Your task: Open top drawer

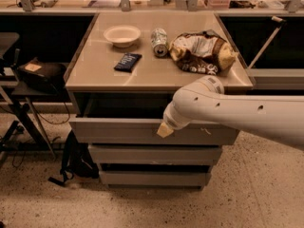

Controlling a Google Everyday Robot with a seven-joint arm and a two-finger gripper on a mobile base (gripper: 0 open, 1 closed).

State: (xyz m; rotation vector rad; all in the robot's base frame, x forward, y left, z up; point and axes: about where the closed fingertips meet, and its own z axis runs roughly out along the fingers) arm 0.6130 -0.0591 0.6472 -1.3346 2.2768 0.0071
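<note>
The top drawer (114, 131) is the wide grey front panel just under the tan countertop (156, 77). It has small pale scratches right of its centre. It stands pulled out a little, with a dark gap showing behind its upper edge. My gripper (165, 128) is at the end of the white arm (228, 110), which reaches in from the right. It sits against the drawer's upper edge near the middle. Most of the gripper is hidden behind the arm's wrist.
On the countertop are a white bowl (122, 34), a can on its side (159, 42), a crumpled chip bag (202, 52) and a dark packet (127, 61). Two narrower drawers (154, 154) sit below. A black bag (76, 158) lies on the floor at left, beside a stand (40, 72).
</note>
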